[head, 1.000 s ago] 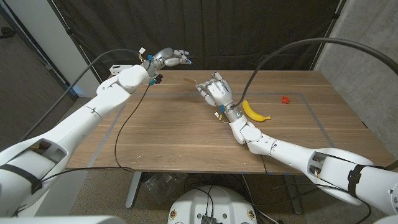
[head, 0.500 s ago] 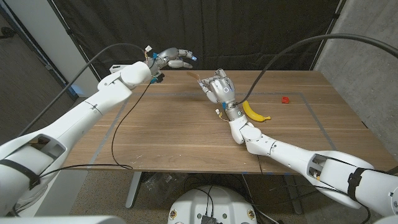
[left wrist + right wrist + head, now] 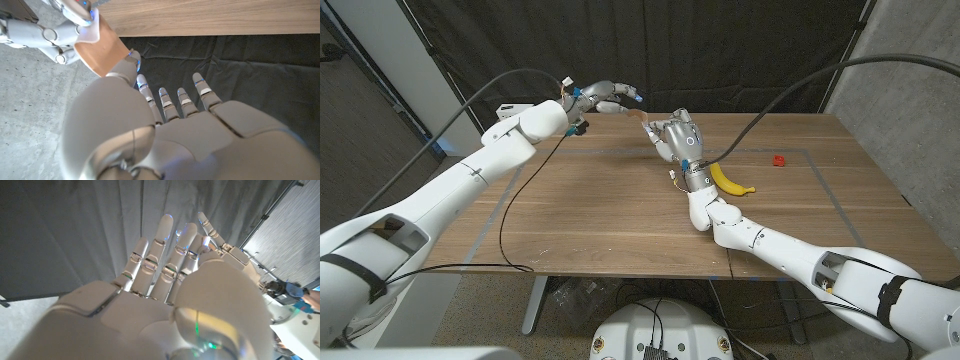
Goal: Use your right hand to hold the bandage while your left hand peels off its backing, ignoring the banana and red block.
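Observation:
The tan bandage (image 3: 642, 118) hangs in the air over the table's far edge, pinched in the fingertips of my right hand (image 3: 675, 135). In the left wrist view the bandage (image 3: 102, 52) is a tan strip with a pale end held by my right hand's fingers (image 3: 75, 12). My left hand (image 3: 605, 96) is just left of it, fingers stretched out and apart. In the left wrist view the thumb tip of my left hand (image 3: 165, 135) touches the bandage's lower corner. The right wrist view looks along the palm of my right hand (image 3: 165, 295).
A yellow banana (image 3: 730, 180) lies on the wooden table (image 3: 590, 210) right beside my right forearm. A small red block (image 3: 778, 159) sits further right. Black curtains hang behind the table, and cables trail from both arms.
My right hand has lifted and moved toward the far edge with the bandage. My left hand has shifted right until it meets the bandage.

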Controlling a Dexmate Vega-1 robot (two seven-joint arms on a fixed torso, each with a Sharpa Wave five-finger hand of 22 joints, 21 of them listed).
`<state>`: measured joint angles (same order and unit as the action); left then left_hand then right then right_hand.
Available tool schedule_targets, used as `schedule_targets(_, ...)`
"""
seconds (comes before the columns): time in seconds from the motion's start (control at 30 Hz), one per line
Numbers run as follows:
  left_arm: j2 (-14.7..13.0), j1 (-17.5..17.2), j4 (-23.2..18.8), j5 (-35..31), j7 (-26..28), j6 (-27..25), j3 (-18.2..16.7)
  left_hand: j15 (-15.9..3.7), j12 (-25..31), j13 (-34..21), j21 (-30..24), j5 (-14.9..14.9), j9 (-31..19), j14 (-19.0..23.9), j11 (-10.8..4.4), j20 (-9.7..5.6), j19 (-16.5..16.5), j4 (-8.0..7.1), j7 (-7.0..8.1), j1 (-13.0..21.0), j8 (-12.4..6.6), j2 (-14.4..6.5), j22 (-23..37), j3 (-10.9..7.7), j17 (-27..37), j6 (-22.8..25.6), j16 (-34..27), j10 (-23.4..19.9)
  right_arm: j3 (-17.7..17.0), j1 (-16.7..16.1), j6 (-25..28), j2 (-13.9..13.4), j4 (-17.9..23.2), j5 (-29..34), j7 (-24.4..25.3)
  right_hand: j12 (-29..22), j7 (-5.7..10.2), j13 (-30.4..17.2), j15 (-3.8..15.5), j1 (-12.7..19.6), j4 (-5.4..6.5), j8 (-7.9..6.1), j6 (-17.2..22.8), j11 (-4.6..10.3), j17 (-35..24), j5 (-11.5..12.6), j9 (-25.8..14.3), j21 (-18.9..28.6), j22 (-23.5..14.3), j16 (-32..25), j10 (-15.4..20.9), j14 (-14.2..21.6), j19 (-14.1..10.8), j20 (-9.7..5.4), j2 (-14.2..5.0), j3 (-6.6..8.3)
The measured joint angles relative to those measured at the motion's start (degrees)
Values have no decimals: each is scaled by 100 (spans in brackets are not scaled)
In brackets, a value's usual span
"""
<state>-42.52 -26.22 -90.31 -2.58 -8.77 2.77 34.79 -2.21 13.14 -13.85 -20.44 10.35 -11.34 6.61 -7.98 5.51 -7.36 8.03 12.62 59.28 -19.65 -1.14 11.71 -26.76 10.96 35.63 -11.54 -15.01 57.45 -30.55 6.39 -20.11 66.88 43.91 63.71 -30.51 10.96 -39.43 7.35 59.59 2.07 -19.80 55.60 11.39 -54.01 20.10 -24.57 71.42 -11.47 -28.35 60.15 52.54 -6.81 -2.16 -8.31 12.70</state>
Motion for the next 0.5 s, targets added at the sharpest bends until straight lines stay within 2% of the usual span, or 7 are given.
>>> schedule_targets(0.2, 158, -102, 204, 219, 0, 212, -53, 10, 66, 2, -40, 25, 11, 131, 93, 44, 1, -132, -16, -194, -52, -137, 0, 131, 39, 342, -69, -209, -118, -59, -88, 44, 35, -129, 12, 37, 12, -22, 0, 0, 24, 34, 12, 0, -26, -44, -1, -1, 27, 63, 0, 0, 0, 0, 0, -24)
schedule_targets(0.5, 300, -177, 482, 756, -256, 525, -121, -2, 66, 29, -40, 25, 16, 110, 72, 86, 22, -179, -15, -241, -53, -92, 1, 178, 56, 482, -62, -162, -254, -101, -131, 109, 47, -318, -4, 66, 19, -26, -20, 21, 64, 53, 18, 0, -53, -45, -30, -1, 29, 107, 0, 20, 0, 0, -12, -64)
